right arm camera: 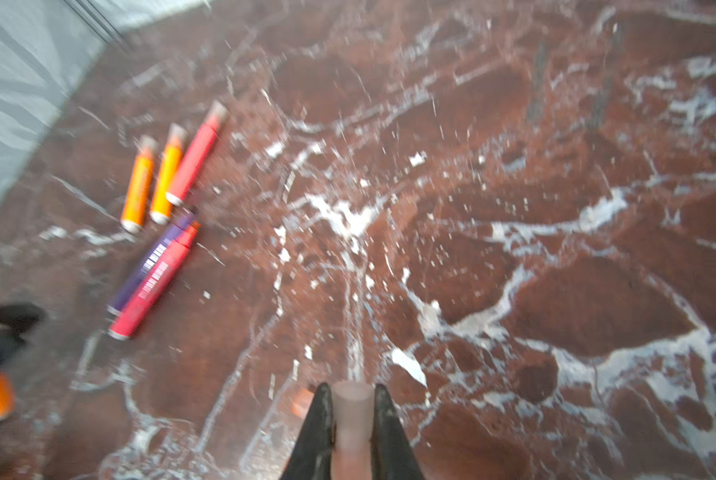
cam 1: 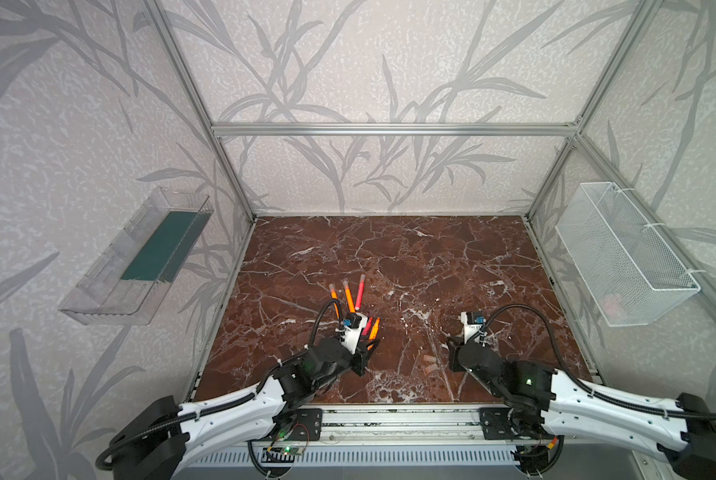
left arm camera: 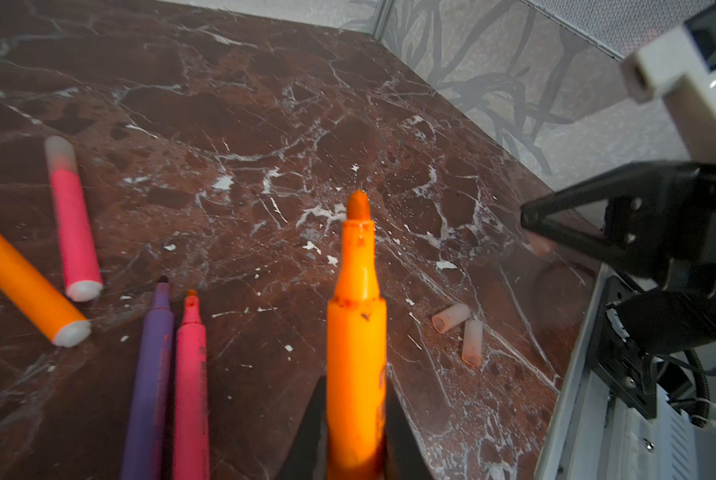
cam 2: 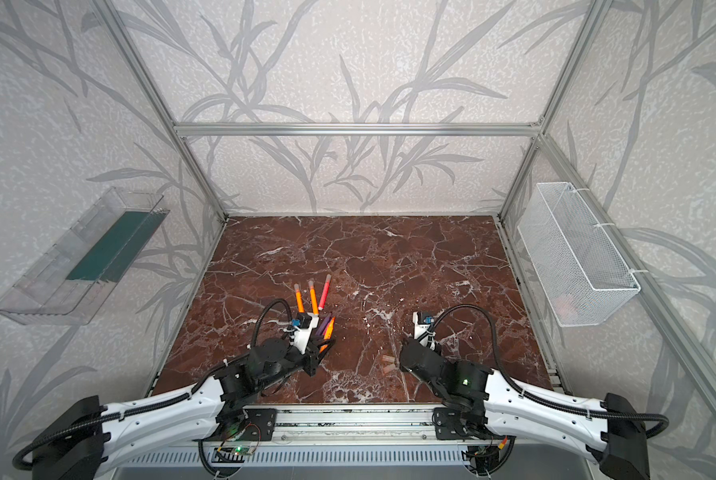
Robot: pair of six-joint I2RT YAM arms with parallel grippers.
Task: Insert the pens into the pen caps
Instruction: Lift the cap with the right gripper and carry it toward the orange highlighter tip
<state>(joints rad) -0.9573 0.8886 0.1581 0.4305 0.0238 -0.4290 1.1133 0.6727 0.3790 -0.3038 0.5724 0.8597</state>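
Now both grippers loaded.
left gripper (left arm camera: 356,386) clamps orange pen (left arm camera: 356,332), tip sticking out past it; right gripper (right arm camera: 353,388) pinches pen cap (right arm camera: 352,419) between fingertips.

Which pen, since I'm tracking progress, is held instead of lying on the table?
The uncapped orange pen in the left gripper; the purple pen, pink pen and three capped pens lie on the table.
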